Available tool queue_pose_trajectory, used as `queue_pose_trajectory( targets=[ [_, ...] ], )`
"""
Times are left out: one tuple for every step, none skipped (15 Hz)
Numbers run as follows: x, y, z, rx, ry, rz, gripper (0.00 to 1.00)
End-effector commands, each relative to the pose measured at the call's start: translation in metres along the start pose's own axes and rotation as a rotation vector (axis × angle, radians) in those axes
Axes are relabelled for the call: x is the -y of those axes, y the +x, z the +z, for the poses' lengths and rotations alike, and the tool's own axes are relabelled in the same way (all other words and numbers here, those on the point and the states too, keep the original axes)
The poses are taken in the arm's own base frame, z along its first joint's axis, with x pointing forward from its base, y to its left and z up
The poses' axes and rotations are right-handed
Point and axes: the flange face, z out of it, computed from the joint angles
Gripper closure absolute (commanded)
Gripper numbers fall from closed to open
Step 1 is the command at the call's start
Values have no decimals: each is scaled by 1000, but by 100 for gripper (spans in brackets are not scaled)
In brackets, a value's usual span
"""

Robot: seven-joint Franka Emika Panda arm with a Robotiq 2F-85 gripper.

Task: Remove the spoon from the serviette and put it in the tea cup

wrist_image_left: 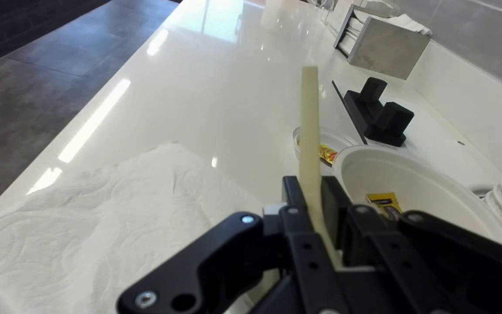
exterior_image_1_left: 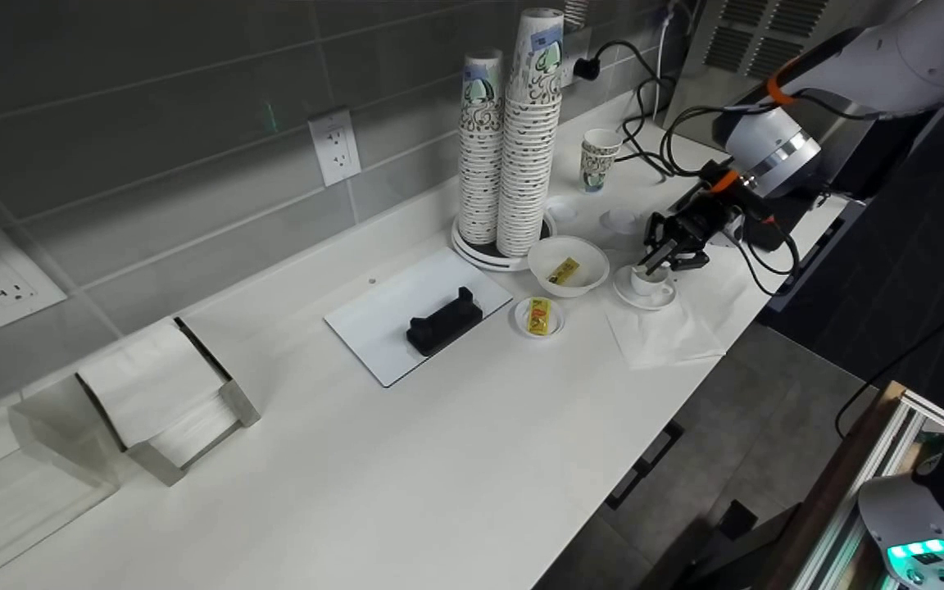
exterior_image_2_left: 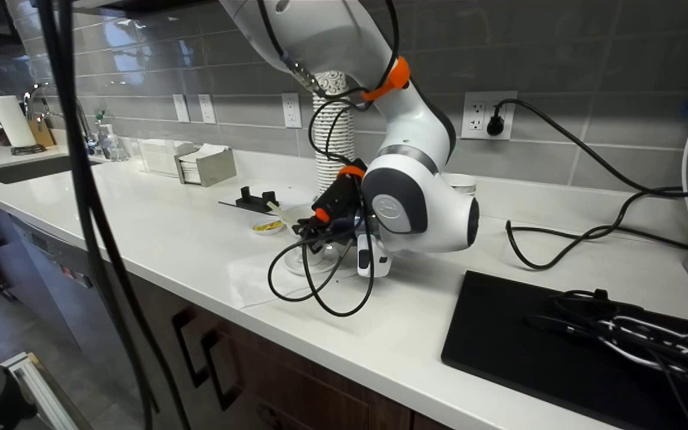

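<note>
One spoon [wrist_image_left: 310, 150] pinched between jaws, just over tea cup [exterior_image_1_left: 646, 283].

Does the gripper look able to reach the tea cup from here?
Probably yes: the gripper, clamped on the spoon, is right at the tea cup in an exterior view, with nothing visible between them.

In an exterior view we look down from high, slanting toward counter [exterior_image_1_left: 439, 475] and tiled wall [exterior_image_1_left: 193, 188]. In an exterior view we sit lower, close to the arm [exterior_image_2_left: 412, 122], aimed at the same wall, counter running off left to the sink [exterior_image_2_left: 27, 171]. In the wrist view we're right behind the gripper [wrist_image_left: 314, 187], looking along the counter. Both exterior views share arm and stacked cups [exterior_image_1_left: 529, 164]; all three catch the napkin holder [wrist_image_left: 388, 50].
</note>
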Motion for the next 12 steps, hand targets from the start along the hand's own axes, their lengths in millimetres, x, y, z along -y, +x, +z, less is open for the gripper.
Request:
queue_pose_trajectory(
  targets=[
    [7, 7, -1, 32, 10, 24, 96],
    [7, 8, -1, 34, 10, 27, 96],
    [6, 10, 0, 38, 9, 31, 96],
    [6, 10, 1, 39, 8, 34, 96],
    [5, 10, 1, 42, 7, 36, 96],
    [5, 11, 2, 43, 5, 39, 96],
    [4, 12, 2, 44, 3, 43, 96],
    [4, 12, 3, 46, 2, 46, 94],
    [3, 13, 3, 46, -1, 50, 91],
    [3, 13, 4, 47, -3, 55, 82],
    [3, 13, 4, 47, -3, 59, 64],
    [3, 12, 5, 47, -4, 61, 57]
  ],
)
